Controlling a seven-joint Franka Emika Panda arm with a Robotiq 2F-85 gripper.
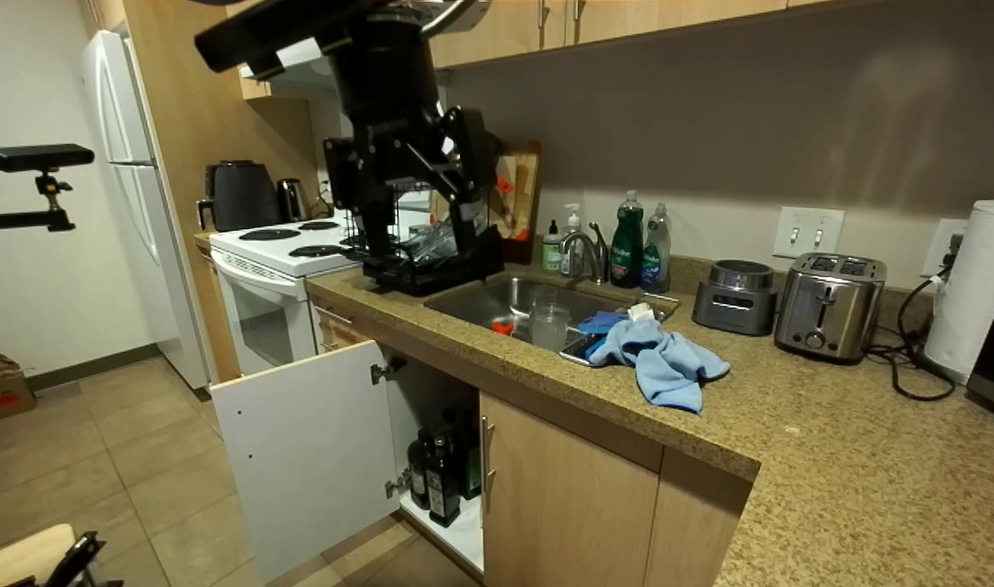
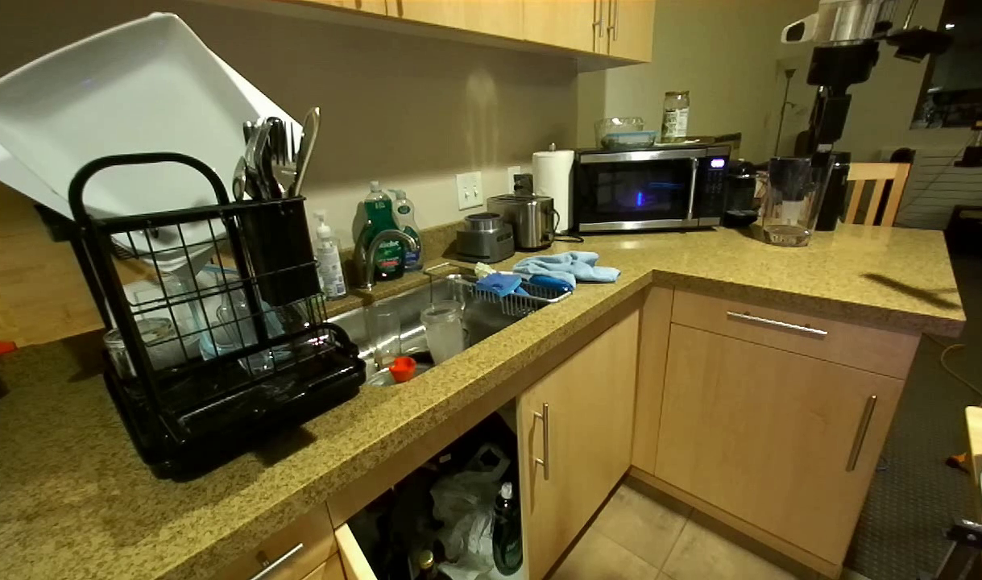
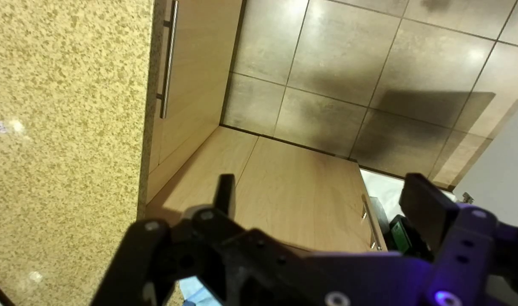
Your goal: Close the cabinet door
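The cabinet door (image 1: 317, 456) under the counter stands wide open in an exterior view, its plain white inner face showing. Its hinges are on the stove side. Its edge shows low in an exterior view (image 2: 352, 554), and part of its white face is at the right of the wrist view (image 3: 501, 170). Its wood front and bar handle are hidden. My gripper (image 1: 421, 232) is open and empty, pointing down, higher than the counter. In the wrist view the fingers (image 3: 322, 191) are wide apart, above the closed neighbouring door (image 3: 301, 191), not touching any door.
Dark bottles (image 1: 441, 481) stand inside the cabinet, with a plastic bag (image 2: 462, 499). The neighbouring wood door (image 1: 570, 489) is shut. The granite counter edge (image 1: 545, 383) overhangs the doors. A dish rack (image 2: 217, 403), sink (image 1: 497, 297), blue cloth (image 1: 668, 359) and toaster (image 1: 831, 310) are on top.
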